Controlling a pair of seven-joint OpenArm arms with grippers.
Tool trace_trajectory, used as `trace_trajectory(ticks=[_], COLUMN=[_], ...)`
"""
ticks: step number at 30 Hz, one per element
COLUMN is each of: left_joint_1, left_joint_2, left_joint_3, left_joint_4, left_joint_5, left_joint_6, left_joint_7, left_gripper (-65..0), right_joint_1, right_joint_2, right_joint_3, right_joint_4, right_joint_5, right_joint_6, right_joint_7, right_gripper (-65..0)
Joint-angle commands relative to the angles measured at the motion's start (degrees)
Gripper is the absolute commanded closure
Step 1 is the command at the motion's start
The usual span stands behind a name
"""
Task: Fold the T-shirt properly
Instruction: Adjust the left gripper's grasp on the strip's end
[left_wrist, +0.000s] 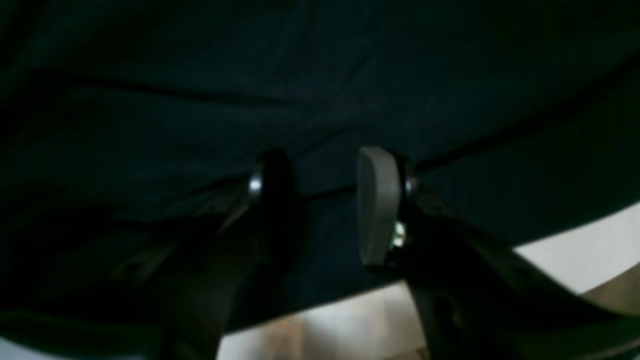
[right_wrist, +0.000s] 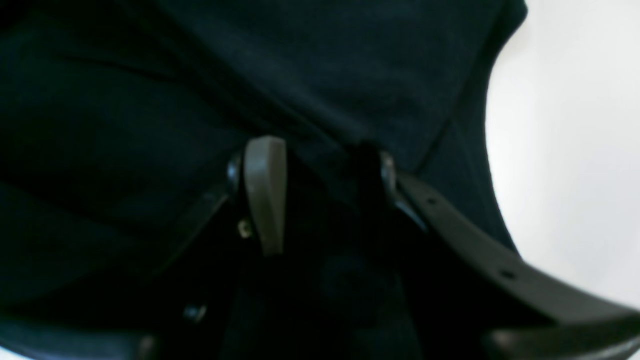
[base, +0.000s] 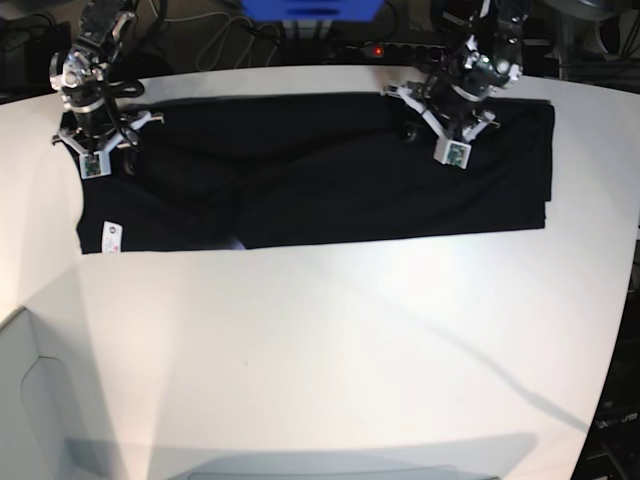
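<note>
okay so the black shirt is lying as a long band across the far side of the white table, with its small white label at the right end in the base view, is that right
Not quite. The black cloth T-shirt does lie as a long band across the far side of the white table, but its small white label sits at the left end, near the front corner. The base view shows this.

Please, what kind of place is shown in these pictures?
Probably a robotics lab or workshop: a large white table with a black T-shirt on it, and cables and a power strip behind.
</note>
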Motion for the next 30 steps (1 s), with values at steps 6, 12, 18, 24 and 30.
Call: trace_trajectory(ticks=[6, 12, 18, 24, 30], left_joint_1=[3.4, 6.2, 4.8, -3.4, -6.7], left_joint_2=[-5.3, -5.5, -4.0, 1.3, 1.4], left_joint_3=[-3.3, -12.9, -22.5, -37.6, -39.8], left_joint_4=[3.4, 6.2, 5.6, -1.7, -12.0], left_joint_5=[-0.1, -0.2, -1.3, -10.2, -15.7], left_joint_6=[0.0, 0.0, 0.0, 0.0, 0.0], left_joint_7=[-0.9, -1.3, -1.5, -0.8, -1.1], left_gripper=[-23.6, -23.6, -23.8, -30.4, -38.2], right_joint_1=[0.0, 0.0, 0.0, 0.0, 0.0], right_joint_2=[0.4, 0.4, 0.4, 0.4, 0.4], right_joint_3=[0.1, 0.1, 0.1, 0.0, 0.0], right_joint_4=[0.8, 0.8, 0.8, 0.8, 0.8], right_joint_5=[0.1, 0.1, 0.1, 0.1, 0.1], right_joint_6=[0.1, 0.1, 0.1, 0.1, 0.1], right_joint_7=[0.4, 0.4, 0.4, 0.4, 0.4], right_gripper=[-24.4, -24.4, -24.4, -24.5, -24.5])
